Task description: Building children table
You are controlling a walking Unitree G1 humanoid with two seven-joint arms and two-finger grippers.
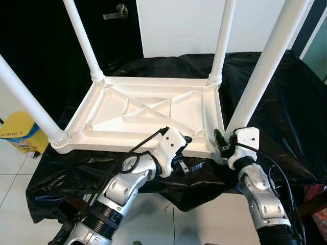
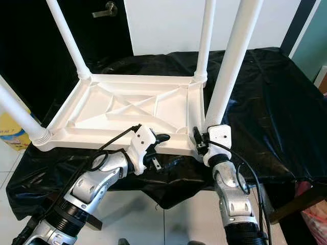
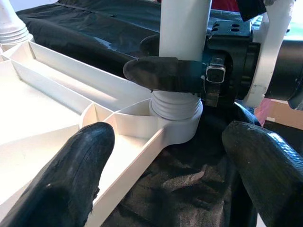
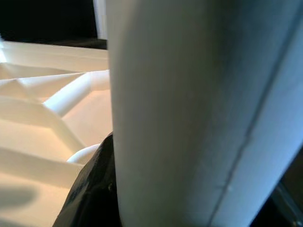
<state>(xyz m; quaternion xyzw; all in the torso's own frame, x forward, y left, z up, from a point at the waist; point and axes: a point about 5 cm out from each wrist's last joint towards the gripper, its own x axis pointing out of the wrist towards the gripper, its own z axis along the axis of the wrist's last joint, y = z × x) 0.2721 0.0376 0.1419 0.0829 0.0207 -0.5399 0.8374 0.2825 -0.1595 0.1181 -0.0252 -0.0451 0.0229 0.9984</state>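
Observation:
A white children's table (image 1: 148,109) lies upside down on a black cloth (image 1: 286,102), with its legs pointing up. My right gripper (image 1: 220,143) is shut around the base of the near-right leg (image 1: 260,71), just above its threaded socket (image 3: 176,111). One of its fingers (image 3: 165,74) wraps the leg, and the leg (image 4: 189,113) sits close in the right wrist view. My left gripper (image 1: 185,152) is open at the tabletop's front rim (image 3: 137,151), just left of that corner. The rim runs between its fingers (image 3: 71,175).
The near-left leg (image 1: 30,102), far-left leg (image 1: 82,38) and far-right leg (image 1: 222,41) stand in their corners. A dark door with a lever handle (image 1: 116,11) is behind. A yellow box (image 1: 20,132) sits on the white tile floor at the left.

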